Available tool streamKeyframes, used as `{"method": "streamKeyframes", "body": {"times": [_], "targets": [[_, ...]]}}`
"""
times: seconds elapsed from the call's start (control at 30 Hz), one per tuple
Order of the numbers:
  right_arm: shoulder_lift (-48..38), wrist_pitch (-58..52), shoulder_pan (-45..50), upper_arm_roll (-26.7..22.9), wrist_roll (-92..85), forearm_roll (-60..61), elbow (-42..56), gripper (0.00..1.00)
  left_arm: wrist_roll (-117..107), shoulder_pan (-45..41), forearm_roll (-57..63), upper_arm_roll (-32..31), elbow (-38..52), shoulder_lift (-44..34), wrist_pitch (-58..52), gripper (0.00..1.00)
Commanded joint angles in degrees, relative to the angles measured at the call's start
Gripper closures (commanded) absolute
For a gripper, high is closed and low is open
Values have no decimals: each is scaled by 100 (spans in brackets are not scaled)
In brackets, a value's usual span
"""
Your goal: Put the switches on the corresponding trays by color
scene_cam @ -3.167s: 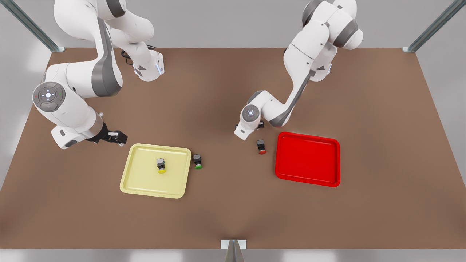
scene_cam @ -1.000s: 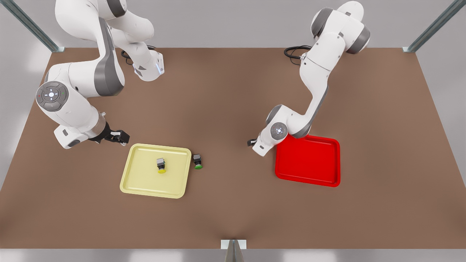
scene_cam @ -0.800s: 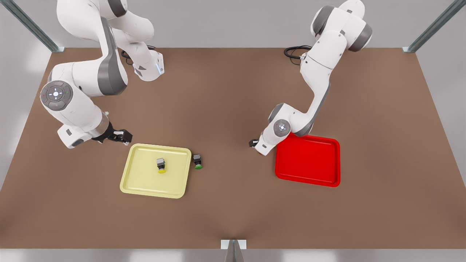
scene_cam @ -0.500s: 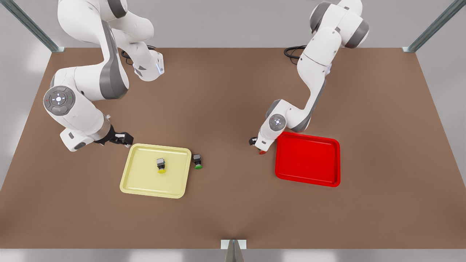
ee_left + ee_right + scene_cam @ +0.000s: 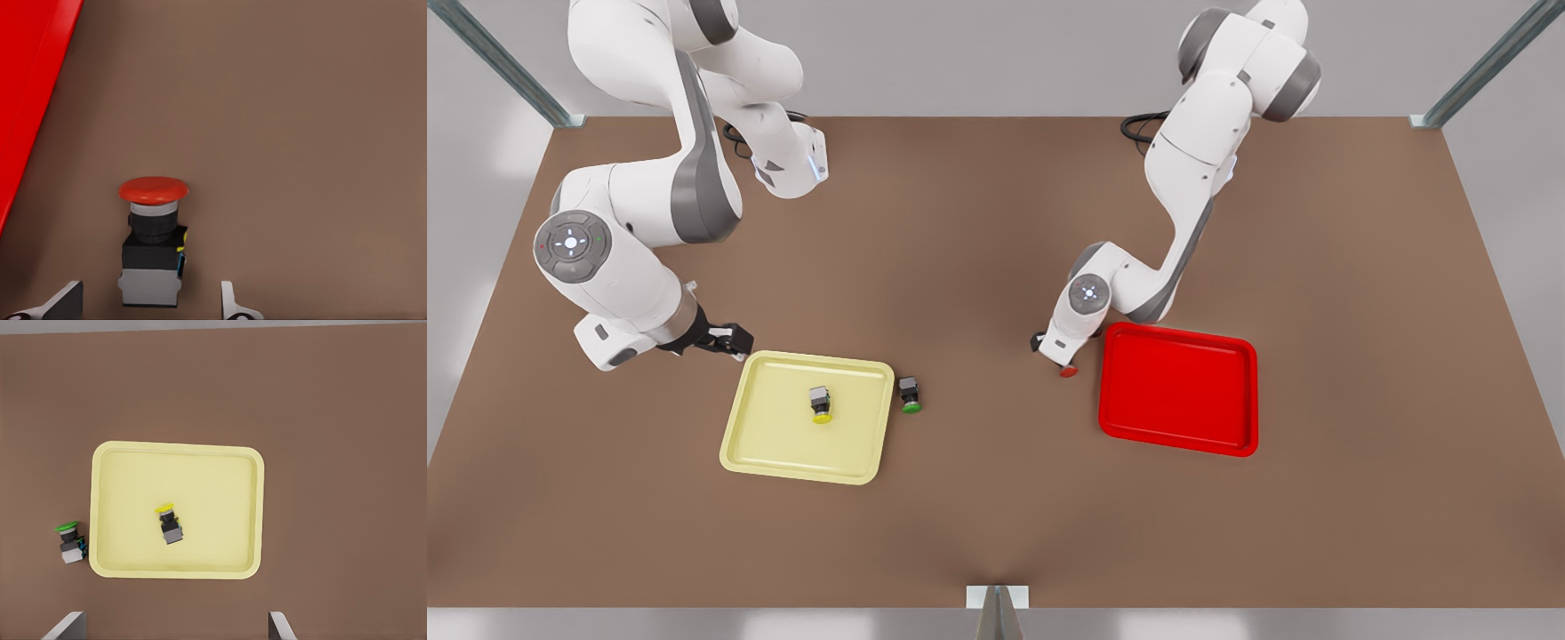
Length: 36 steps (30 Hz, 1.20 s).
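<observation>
Right gripper (image 5: pixel 732 339) hangs just off the far corner of the pale yellow tray (image 5: pixel 763 444), at the front view's left; fingers spread, nothing between them. Yellow-capped switch (image 5: pixel 821 404) lies on its side inside that tray, near the middle. Green-capped switch (image 5: pixel 910 395) lies on the brown table (image 5: pixel 978 498), just beside the tray's edge.

Left gripper (image 5: pixel 1049 348) is down at the table just beside the bright red tray (image 5: pixel 1178 440). Red-capped switch (image 5: pixel 153 248) lies on the table outside that tray, between the spread fingers (image 5: pixel 230 303), not clamped.
</observation>
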Motion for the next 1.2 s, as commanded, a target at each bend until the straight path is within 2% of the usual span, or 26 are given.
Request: {"method": "streamKeyframes", "body": {"times": [0.0, 0.27, 0.4, 0.5, 0.57, 0.6, 0.63, 0.97, 1.17], "targets": [[6, 0, 1, 0, 0, 0, 0, 0, 0, -14, 53, -4, 1, 8, 32, 1], [6, -9, 1, 0, 0, 0, 0, 0, 70, -14, 220, 14, -26, 96, 85, 4], [6, -9, 1, 0, 0, 0, 0, 0, 70, -23, 229, 5, -34, 104, 112, 13], [6, -9, 1, 0, 0, 0, -9, 0, 61, -23, 229, 5, -26, 96, 112, 13], [6, -9, 1, 0, 0, 0, 0, 0, 62, -23, 238, 5, -34, 96, 103, 27], [6, -9, 9, 0, 0, -9, 0, 0, 70, -14, 247, 5, -34, 96, 103, 42], [6, -9, 1, 0, 0, 0, 0, 0, 70, -23, 247, 5, -34, 87, 112, 45], [6, -9, 1, 0, 0, 0, 0, 0, 70, -32, 247, 5, -34, 69, 103, 45], [-3, -26, 1, 0, -9, 0, 0, 0, 61, -23, 247, 5, -43, 52, 76, 50]]}}
